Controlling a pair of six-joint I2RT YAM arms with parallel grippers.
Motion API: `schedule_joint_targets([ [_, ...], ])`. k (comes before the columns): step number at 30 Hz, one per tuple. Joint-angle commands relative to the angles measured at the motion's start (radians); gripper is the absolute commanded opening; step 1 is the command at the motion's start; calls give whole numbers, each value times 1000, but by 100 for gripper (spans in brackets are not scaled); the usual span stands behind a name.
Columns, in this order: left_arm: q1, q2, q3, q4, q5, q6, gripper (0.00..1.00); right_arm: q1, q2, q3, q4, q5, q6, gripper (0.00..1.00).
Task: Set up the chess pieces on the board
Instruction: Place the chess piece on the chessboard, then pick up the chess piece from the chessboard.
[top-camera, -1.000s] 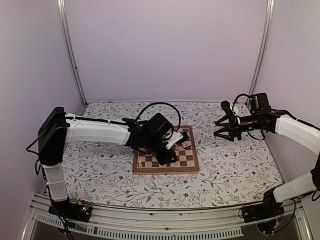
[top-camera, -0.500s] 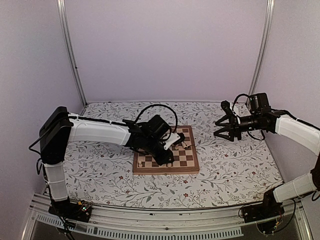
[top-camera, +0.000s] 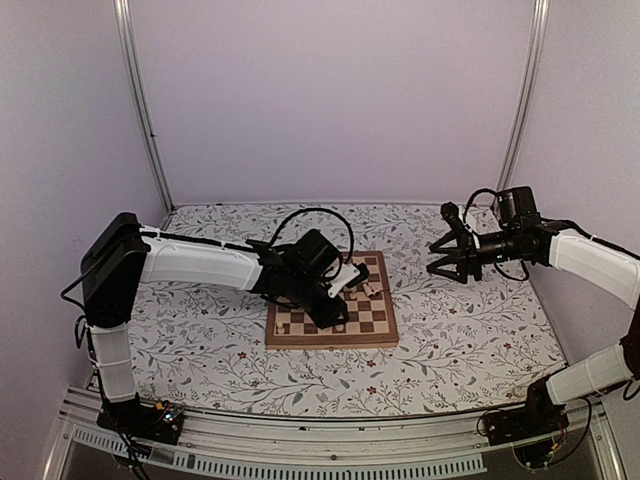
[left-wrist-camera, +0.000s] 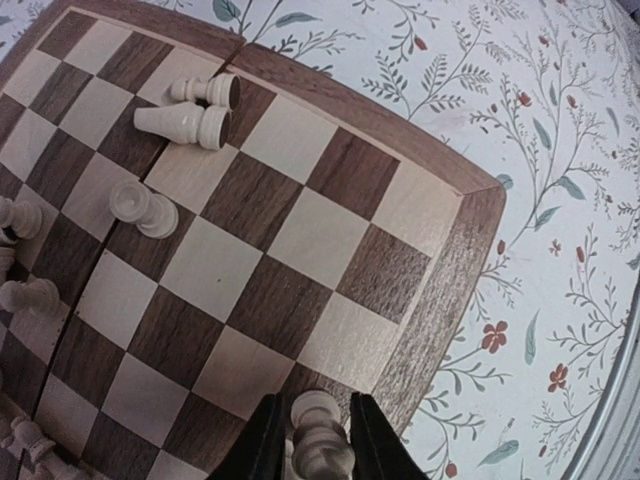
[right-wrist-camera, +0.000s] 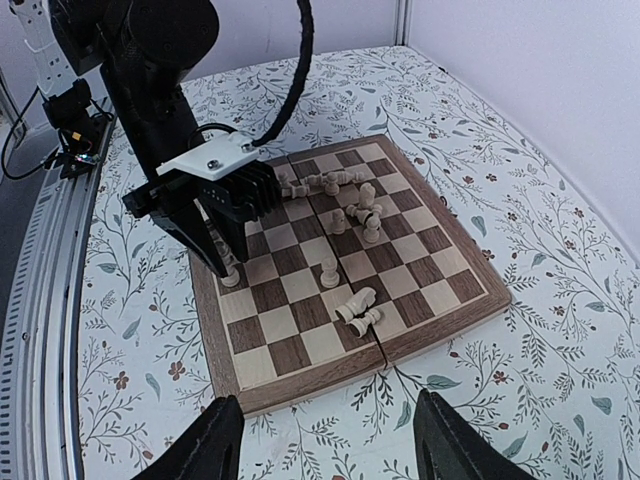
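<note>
Judged the setting-up as hardly begun. Counted about five or six chess pieces standing upright on the chessboard. Found the others lying on their sides: a fallen pair far ahead of the left claw near the opposite border, with one upright a little nearer, a few others off to its left. Saw no ordered row along any edge yet.

Had one pale chessman in the left claw, fingers opening loosely on both sides of it, low over a square just beside the border of the board. Could not tell whether its base touched the wood. Probably meant to stand it on that edge row.

Found the right claw spread wide with nothing in it, in the air above the floral tabletop, with the board ahead of it and lower.

Looked small and lathe-turned, those pieces: pale beige wood, narrower than one square, round-bodied, so probably ready to roll when lying down.
</note>
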Motion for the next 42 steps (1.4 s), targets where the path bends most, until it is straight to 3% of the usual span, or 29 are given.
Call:
schedule_joint_targets([
  [1, 10, 18, -1, -10, 16, -6, 28, -1, 7, -6, 0, -9, -14, 61],
  [12, 8, -29, 45, 9, -12, -17, 43, 0, 7, -4, -5, -16, -19, 61],
  [23, 56, 62, 161, 38, -142, -127, 45, -1, 1, -5, -9, -10, -26, 61],
  [32, 58, 186, 281, 11, -76, -130, 47, 0, -1, -6, -14, -5, -35, 61],
  [36, 59, 229, 320, -5, -69, -132, 46, -1, 1, -5, -21, -10, -42, 61],
  [42, 67, 247, 345, -28, -90, -143, 31, -1, 3, -5, -24, -11, -47, 60],
])
